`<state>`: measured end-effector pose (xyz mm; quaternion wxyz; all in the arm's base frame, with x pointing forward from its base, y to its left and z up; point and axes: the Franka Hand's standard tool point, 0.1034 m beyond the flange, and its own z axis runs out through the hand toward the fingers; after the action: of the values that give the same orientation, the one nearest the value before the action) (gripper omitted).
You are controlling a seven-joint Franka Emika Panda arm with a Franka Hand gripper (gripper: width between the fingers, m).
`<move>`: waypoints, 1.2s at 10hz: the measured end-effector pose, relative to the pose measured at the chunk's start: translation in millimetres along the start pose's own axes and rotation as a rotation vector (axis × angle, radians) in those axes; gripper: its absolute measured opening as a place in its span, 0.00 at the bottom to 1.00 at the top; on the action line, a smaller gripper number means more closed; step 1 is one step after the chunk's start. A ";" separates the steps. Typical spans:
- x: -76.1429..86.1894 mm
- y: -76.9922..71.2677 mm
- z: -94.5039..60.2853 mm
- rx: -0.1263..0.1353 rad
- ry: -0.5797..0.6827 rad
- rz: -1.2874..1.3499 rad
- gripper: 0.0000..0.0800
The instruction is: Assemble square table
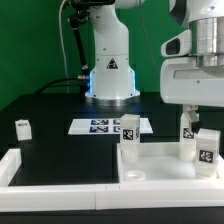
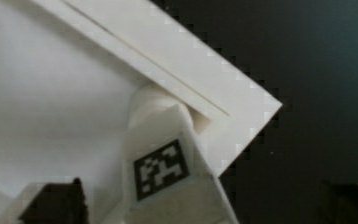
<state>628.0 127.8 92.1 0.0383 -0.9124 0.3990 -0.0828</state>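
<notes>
The square table's white slab lies flat at the front of the exterior view's right. One tagged white leg stands upright at its left corner. Another tagged leg stands at its right side. My gripper hangs right above that leg, open, with a finger on each side of its top. In the wrist view the leg stands by the slab's corner, between my two dark fingertips, with the gripper wide open around it. A third leg lies loose on the table at the exterior view's left.
The marker board lies flat in front of the robot's base. A long white border rail runs along the front and turns up the exterior view's left side. A small tagged part shows behind my fingers.
</notes>
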 end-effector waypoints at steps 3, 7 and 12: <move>15.5 7.2 7.3 -0.019 0.023 -0.408 0.81; 14.6 7.2 7.6 -0.017 0.021 -0.342 0.57; 11.3 10.6 7.8 -0.046 0.003 0.163 0.36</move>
<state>629.3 112.3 84.4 0.0232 -0.8775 0.4736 -0.0714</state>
